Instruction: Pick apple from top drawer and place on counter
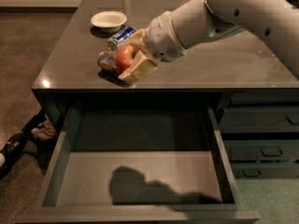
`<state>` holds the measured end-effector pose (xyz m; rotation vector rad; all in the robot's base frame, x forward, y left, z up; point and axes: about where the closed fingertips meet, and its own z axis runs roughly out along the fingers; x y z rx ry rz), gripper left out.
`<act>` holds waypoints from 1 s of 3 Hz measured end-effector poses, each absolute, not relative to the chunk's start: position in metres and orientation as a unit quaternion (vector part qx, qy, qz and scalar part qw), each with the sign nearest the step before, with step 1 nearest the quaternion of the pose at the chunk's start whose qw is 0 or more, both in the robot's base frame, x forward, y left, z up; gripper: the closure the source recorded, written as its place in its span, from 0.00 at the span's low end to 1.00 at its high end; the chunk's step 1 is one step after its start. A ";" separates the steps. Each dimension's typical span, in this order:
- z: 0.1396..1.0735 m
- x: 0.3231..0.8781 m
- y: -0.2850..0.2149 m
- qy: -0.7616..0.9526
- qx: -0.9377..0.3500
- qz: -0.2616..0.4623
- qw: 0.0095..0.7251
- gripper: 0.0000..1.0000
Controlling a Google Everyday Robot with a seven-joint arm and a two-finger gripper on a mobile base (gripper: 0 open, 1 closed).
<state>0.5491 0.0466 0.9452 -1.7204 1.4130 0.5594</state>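
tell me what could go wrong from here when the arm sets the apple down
1. The two-finger gripper, shut on the small red and yellow apple, hangs over the glossy dark grey counter right beside a silver soda can and a blue soda can; lowering here could set one rolling.
2. This spot is near the counter's front edge, above the open dark grey-green top drawer; the round apple might roll off and drop back in.
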 end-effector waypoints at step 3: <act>0.931 0.621 -0.011 0.607 -0.647 0.168 0.430 1.00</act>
